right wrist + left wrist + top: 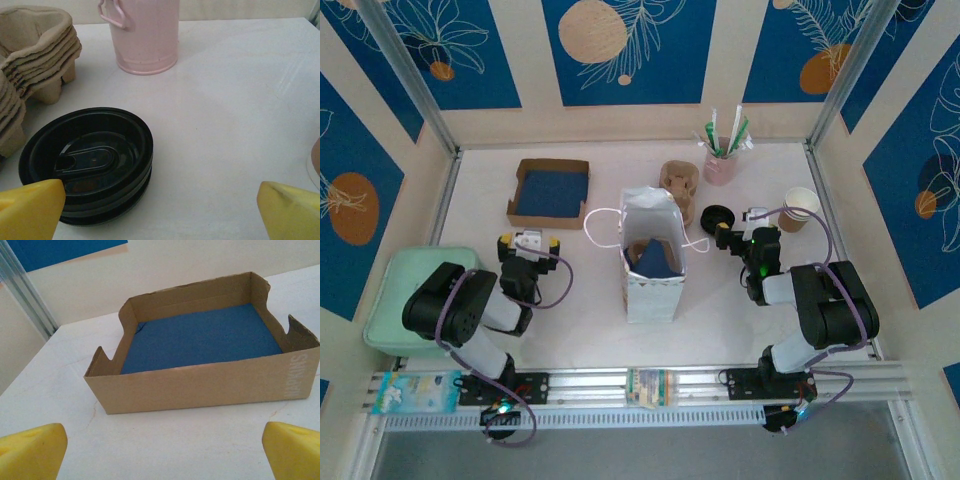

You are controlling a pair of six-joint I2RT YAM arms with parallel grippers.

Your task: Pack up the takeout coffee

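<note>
White paper bag stands open between cardboard tray and black lids.

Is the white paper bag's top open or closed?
Open. From above, the white paper bag stands upright with its mouth spread wide, and dark blue shows inside it.

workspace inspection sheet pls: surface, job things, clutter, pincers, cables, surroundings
surface: white table, no spills seen
job's things: white paper bag upright mid-table, mouth open
clutter: cardboard tray, stacked pulp carriers, pink pail, black lids, lidless paper cups, green tray
grippers: left pincer open, facing the cardboard tray; right pincer open, by the black lids
cables: purple cables loop beside each pincer
surroundings: blue-and-cream panels, metal rail
</note>
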